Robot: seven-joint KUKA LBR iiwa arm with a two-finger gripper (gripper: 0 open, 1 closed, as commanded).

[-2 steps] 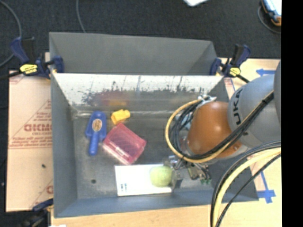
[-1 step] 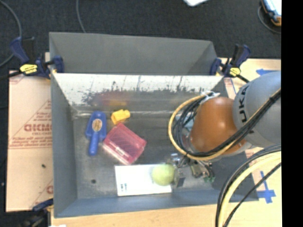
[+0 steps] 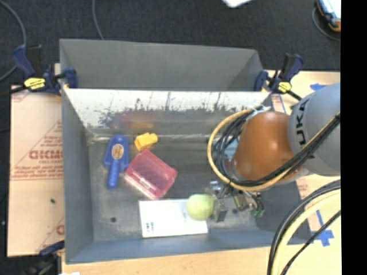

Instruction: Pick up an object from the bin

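My gripper is low at the bin's front right, under the orange wrist cover. Just to its left a small yellow-green ball rests on the right end of a flat white card. The ball touches or nearly touches the gripper's left side; I cannot see whether it sits inside the grip. A pink translucent box lies a little further left, in the middle of the bin floor.
A blue handled toy lies at the left of the bin, and a small yellow piece sits near the back wall. The arm and its looped cables cover the right side of the bin.
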